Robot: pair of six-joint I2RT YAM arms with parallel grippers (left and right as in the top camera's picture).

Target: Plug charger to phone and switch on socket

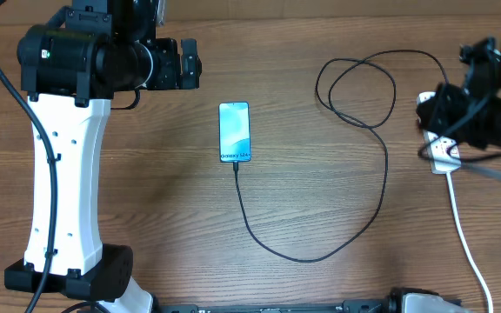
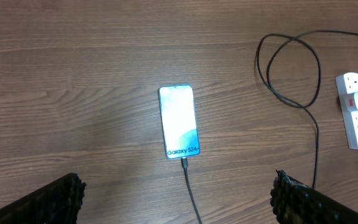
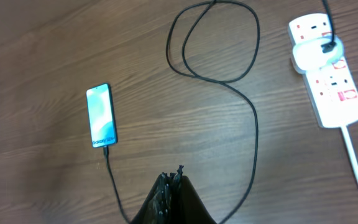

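Wooden table (image 1: 172, 209), one phone (image 1: 234, 131), one charger (image 3: 256, 134), one socket (image 3: 331, 87)

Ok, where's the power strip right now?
Overhead, the white power strip lies at the far right of the view, partly hidden under the right arm, just right of the loop in the charger cable.

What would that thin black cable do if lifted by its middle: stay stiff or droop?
Probably droop: the charger cable lies in loose loops and curves, so it looks floppy. It is thin, so likely light. One end sits in the phone, so a pull might drag the phone along.
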